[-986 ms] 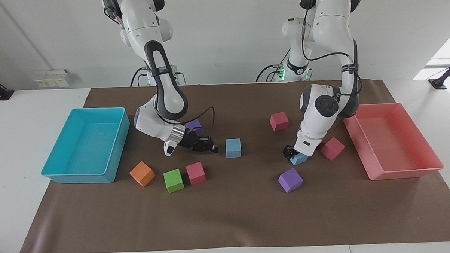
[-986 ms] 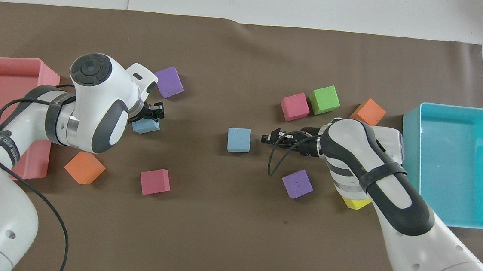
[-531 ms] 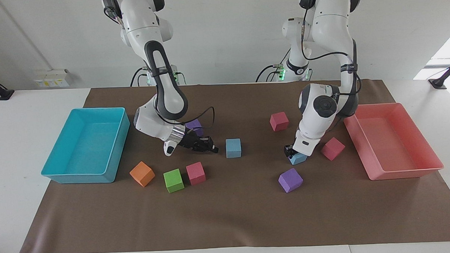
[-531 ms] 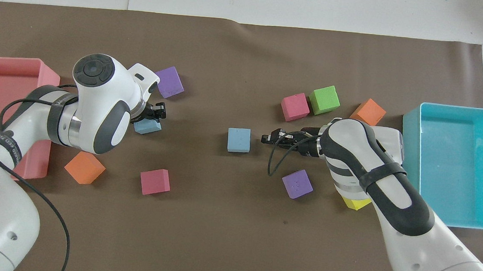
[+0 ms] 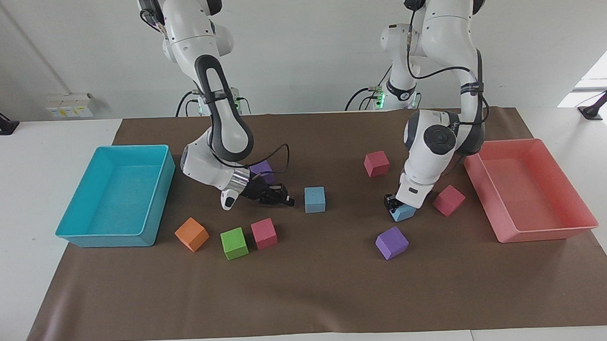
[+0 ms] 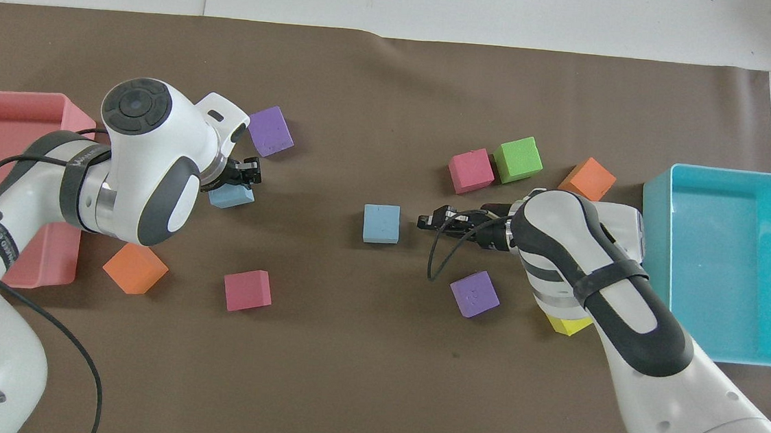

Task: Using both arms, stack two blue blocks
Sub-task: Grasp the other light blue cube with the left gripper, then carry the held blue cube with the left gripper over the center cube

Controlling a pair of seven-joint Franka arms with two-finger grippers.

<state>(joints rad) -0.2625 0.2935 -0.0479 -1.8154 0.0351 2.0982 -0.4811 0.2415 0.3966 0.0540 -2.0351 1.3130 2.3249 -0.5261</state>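
Lifting a touch since a second ago, the left arm's wrist is drawing up and back, and the blue block (image 5: 403, 214) in the left claw (image 5: 393, 203) is shifting with it. The right arm is not moving; it is waiting.

I am taking twelve o'clock as pointing away from the robots. The left claw is pinching that block from above by one edge, and the block is sitting tilted. I cannot tell whether it is clear of the table (image 5: 313, 291) yet. The second blue block (image 5: 314, 199) is resting mid-table, well apart at three o'clock from the first. The right claw (image 5: 286, 200) is pressed together, empty, low, just beside it at its three o'clock.

I am judging these foam cubes to be very light, soft and grippy, not fragile. A hard squeeze will dent them and an off-centre hold will let them swivel, so I am favouring two opposite flat faces, square and mid-height.

I am counting eleven cubes:
- two blue
- two purple
- three pink
- two orange
- one green
- one yellow

I am also counting two trays.
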